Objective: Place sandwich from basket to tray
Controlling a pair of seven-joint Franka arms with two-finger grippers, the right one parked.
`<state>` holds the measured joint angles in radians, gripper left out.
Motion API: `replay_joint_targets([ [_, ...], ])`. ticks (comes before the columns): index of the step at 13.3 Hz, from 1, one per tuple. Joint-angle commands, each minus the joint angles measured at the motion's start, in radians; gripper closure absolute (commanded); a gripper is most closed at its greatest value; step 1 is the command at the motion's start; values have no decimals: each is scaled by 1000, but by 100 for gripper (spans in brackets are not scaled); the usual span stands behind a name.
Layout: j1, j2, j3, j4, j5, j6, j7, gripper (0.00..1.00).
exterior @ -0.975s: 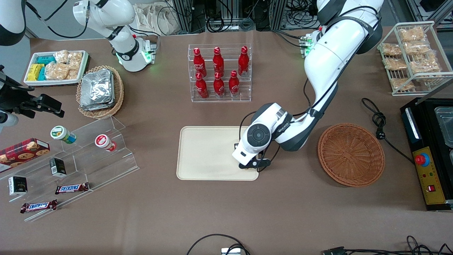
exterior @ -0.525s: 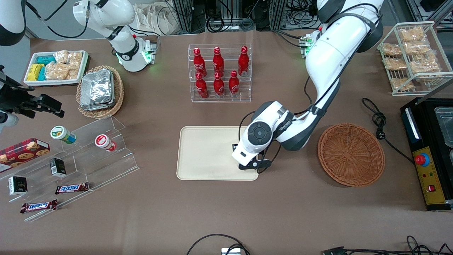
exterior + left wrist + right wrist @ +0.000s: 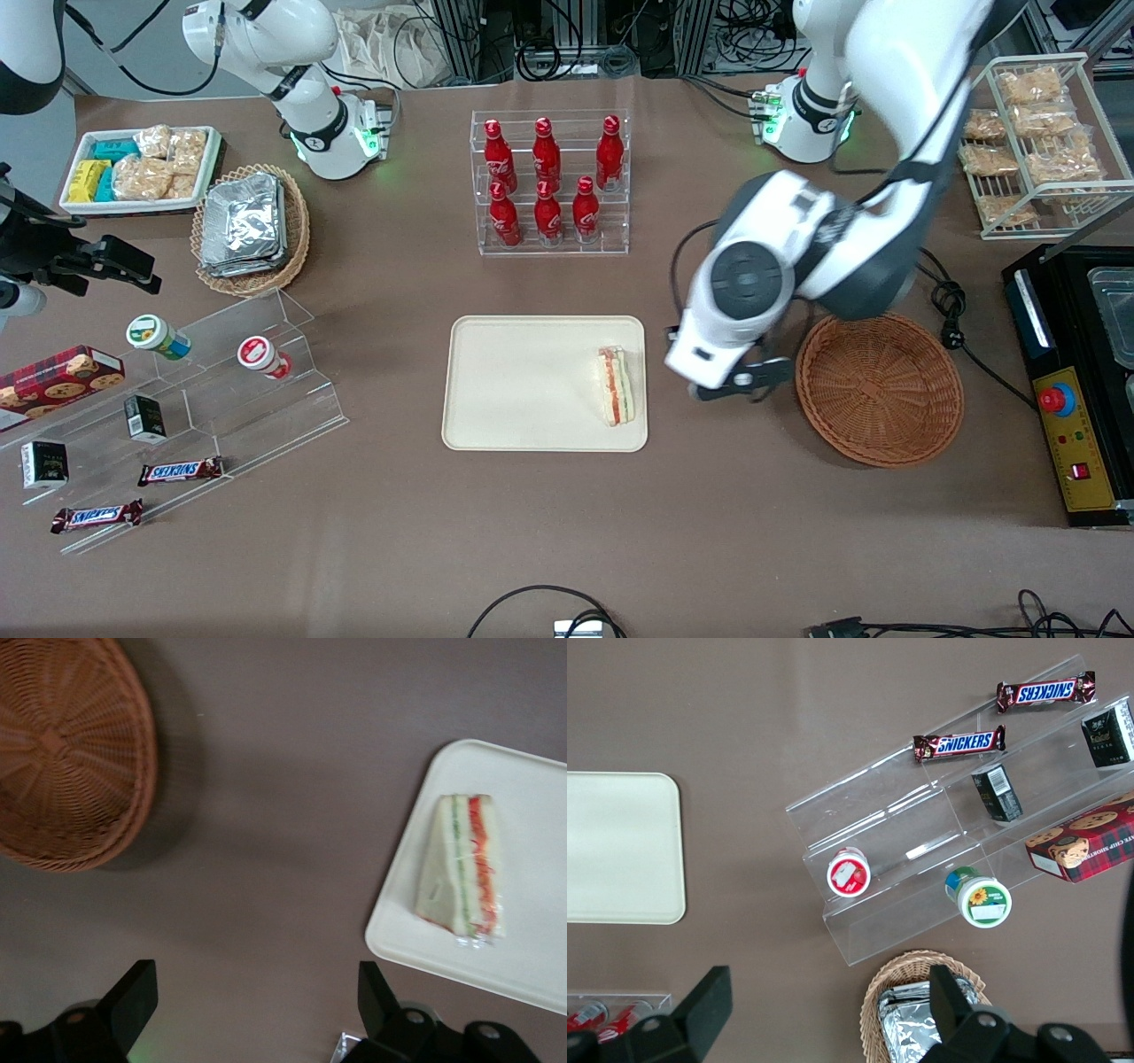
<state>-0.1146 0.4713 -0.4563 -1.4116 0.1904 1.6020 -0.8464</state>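
The sandwich [image 3: 617, 385] lies flat on the tray [image 3: 523, 381], close to the rim at the end nearest the basket [image 3: 879, 386], cut edge with its orange-red and green layers showing. The basket itself holds nothing. So the placing looks done, and the step in hand is the retreat: the sound way is to lift clear and draw off over the bare table [image 3: 567, 532] between tray and basket, keeping high enough that nothing brushes the tray's rim or nudges the sandwich, which sits near that edge and would not take much to tip off. The gripper [image 3: 728, 383] hangs above the table between tray and basket, apart from both. In the left wrist view its jaws stand wide open, one dark fingertip [image 3: 133, 997] well apart from its fellow, with only brown table between them; they hold nothing and touch nothing.
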Motion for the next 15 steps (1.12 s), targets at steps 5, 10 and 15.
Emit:
replay_joint_targets([
  [5, 194, -232, -5, -210, -83, 52, 93, 0],
  [10, 187, -361, 193, -303, -167, 56, 481, 0],
  [15, 93, -395, 366, -285, -155, -4, 771, 0],
])
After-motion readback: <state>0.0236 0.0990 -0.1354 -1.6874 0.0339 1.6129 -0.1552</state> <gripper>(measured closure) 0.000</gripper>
